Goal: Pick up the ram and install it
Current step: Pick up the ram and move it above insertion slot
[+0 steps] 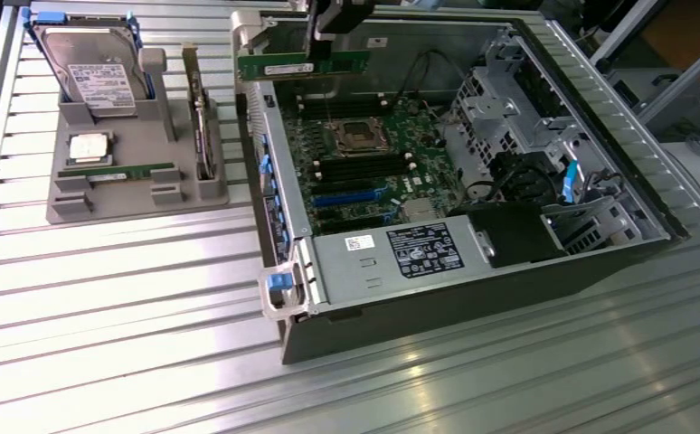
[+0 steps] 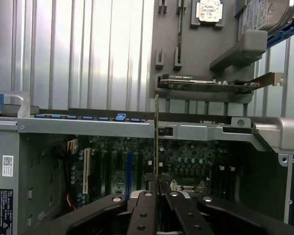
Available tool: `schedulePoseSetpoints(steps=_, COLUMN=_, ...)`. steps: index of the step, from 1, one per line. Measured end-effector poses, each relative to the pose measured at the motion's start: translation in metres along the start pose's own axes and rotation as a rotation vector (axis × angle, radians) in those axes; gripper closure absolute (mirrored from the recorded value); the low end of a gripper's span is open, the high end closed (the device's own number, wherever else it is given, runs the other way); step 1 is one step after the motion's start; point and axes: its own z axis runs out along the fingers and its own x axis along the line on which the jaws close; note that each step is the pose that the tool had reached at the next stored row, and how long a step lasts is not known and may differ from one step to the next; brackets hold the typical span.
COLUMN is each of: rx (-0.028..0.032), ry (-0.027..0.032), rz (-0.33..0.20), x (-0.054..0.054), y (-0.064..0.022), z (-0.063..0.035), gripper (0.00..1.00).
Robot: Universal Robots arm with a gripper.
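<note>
Ribbed metal tabletop (image 1: 121, 298), with the open PC case (image 1: 447, 307) lying on its side and the motherboard (image 1: 363, 154) facing up. The end effector (image 1: 332, 41) is clenched on the ram (image 1: 302, 65), gripping its upper edge. The stick hangs over the case rim at the top of the exterior view, well clear of the board. Imo the trick here is keeping it dead vertical and parallel to the black memory slots (image 1: 356, 170), so it goes in square instead of crooked.

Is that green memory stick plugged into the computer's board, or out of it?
Out. The ram is clamped in the gripper, held on edge above the open computer case, clear of the motherboard below.
</note>
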Motion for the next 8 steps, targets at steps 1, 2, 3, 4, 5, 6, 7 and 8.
schedulePoseSetpoints(steps=1, rx=0.0000, ry=0.0001, rz=0.000, x=0.0001, y=-0.0011, z=-0.0001, gripper=0.88)
schedulePoseSetpoints(steps=2, rx=0.0000, ry=0.0001, rz=0.000, x=0.0001, y=-0.0018, z=-0.0001, gripper=0.88)
schedulePoseSetpoints(steps=3, rx=0.0000, ry=0.0001, rz=0.000, x=0.0002, y=-0.0029, z=-0.0001, gripper=0.88)
schedulePoseSetpoints(steps=4, rx=0.0000, ry=0.0002, rz=0.000, x=0.0002, y=-0.0036, z=-0.0002, gripper=0.88)
schedulePoseSetpoints(steps=5, rx=0.0001, ry=0.0001, rz=0.000, x=0.0002, y=-0.0045, z=-0.0002, gripper=0.88)
schedulePoseSetpoints(steps=6, rx=0.0000, ry=0.0001, rz=0.000, x=0.0003, y=-0.0052, z=-0.0002, gripper=0.88)
schedulePoseSetpoints(steps=7, rx=0.0000, ry=0.0003, rz=0.000, x=0.0003, y=-0.0063, z=-0.0003, gripper=0.88)
schedulePoseSetpoints(steps=8, rx=0.0001, ry=0.0003, rz=0.000, x=0.0004, y=-0.0079, z=-0.0003, gripper=0.88)
